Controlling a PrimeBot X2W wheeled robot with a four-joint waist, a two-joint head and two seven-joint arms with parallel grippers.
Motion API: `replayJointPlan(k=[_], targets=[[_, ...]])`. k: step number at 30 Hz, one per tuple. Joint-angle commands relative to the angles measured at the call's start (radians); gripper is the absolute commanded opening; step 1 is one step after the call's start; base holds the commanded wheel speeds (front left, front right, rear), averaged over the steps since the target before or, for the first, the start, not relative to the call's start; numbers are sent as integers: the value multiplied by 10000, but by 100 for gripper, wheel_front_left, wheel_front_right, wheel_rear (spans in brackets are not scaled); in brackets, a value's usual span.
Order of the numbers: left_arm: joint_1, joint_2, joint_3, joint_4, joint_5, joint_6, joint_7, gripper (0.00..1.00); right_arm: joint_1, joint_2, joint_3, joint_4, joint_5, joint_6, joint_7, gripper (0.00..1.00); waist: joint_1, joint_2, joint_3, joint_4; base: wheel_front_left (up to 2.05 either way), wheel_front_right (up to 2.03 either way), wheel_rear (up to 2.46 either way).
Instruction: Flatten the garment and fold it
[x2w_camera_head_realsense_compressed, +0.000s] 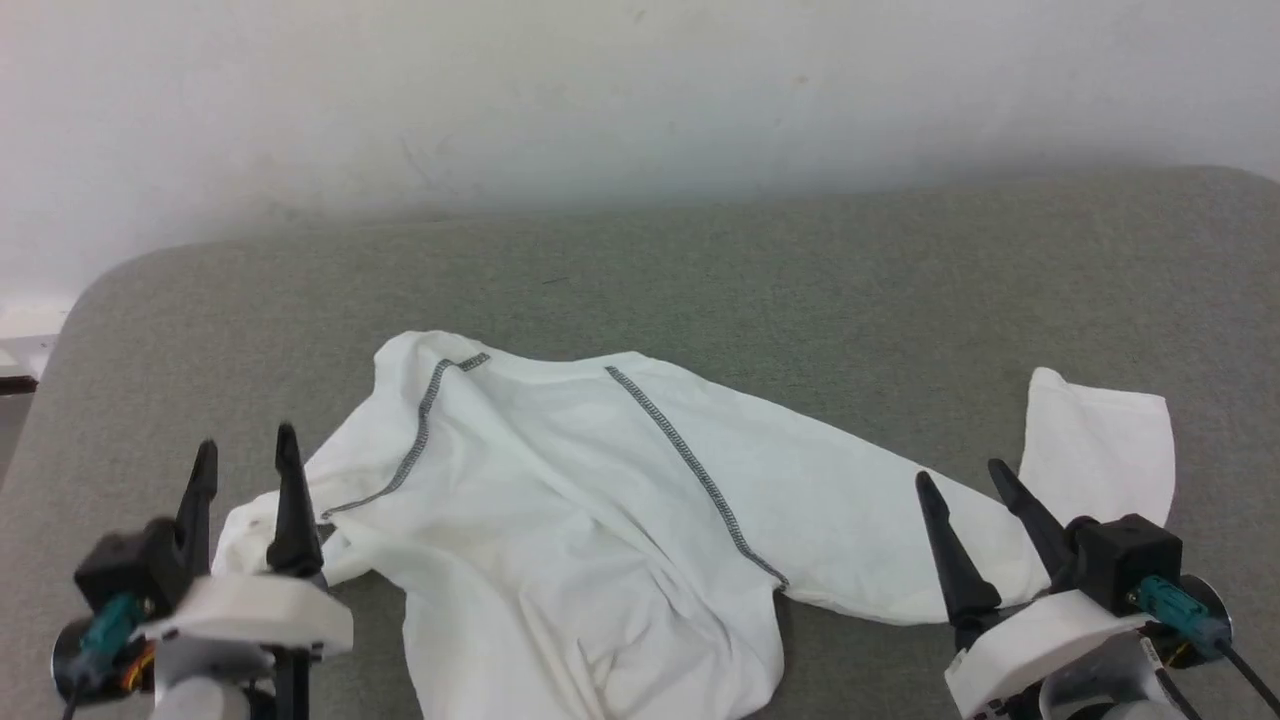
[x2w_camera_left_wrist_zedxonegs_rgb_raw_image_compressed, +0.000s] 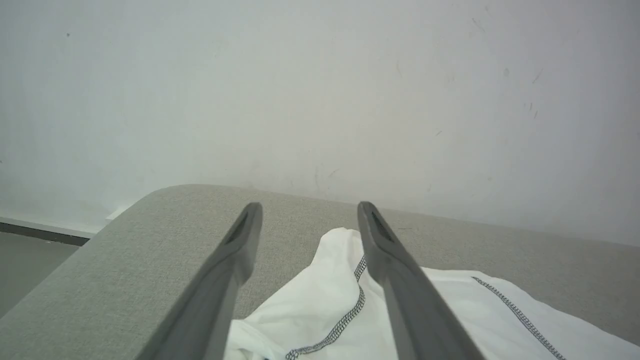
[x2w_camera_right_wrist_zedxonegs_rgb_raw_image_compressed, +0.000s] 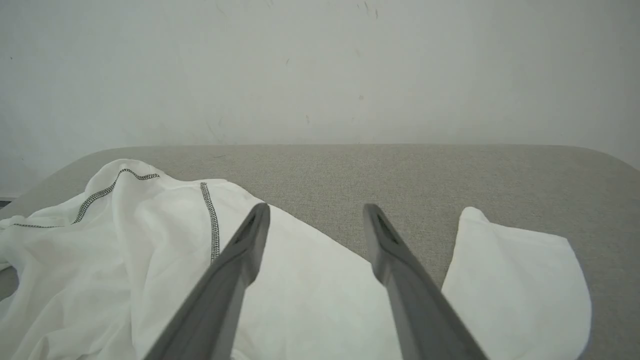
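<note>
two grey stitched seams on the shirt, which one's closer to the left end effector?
The curved seam at the left of the garment, ending beside the left end effector; the straight diagonal seam crosses its middle.

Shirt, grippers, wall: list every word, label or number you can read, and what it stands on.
None: no text can be read. The shirt bears only grey zigzag seams; the left gripper and right gripper are plain dark; the wall carries no writing.

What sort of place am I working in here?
Likely a plain indoor test room or lab: a grey fabric-covered surface with rounded corners stands against a bare, scuffed white wall, and a crumpled white shirt lies on it.
</note>
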Motion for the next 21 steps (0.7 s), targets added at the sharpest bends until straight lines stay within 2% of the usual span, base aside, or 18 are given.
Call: replayJointPlan(k=[1,7,13,17,21], targets=[[125,-66,83,-98,95,44,-45,100,50,13,-34,57,42,-7,0,100,3,-1,-136,185,0,0,0],[1108,-683,589,-1086,918,-96,-46,100,-790,13,-419,1138,194,-7,32,100,3,-1,69,576,0,0,0],[1164,-1264,728,-1305,1194,-428,-46,100,-2956,-76,-465,3614,483,-7,1036,100,3,-1,481,1033,0,0,0],[850,-1601,933,-1179,1175,-779,-46,100,-4719,-240,154,5297,1104,-7,2107,100,3,-1,874,1327,0,0,0],[517,-1854,1059,-1033,1333,-1116,-47,100,-6291,-422,1303,6550,1909,-7,3304,100,3,-1,1299,1587,0,0,0]])
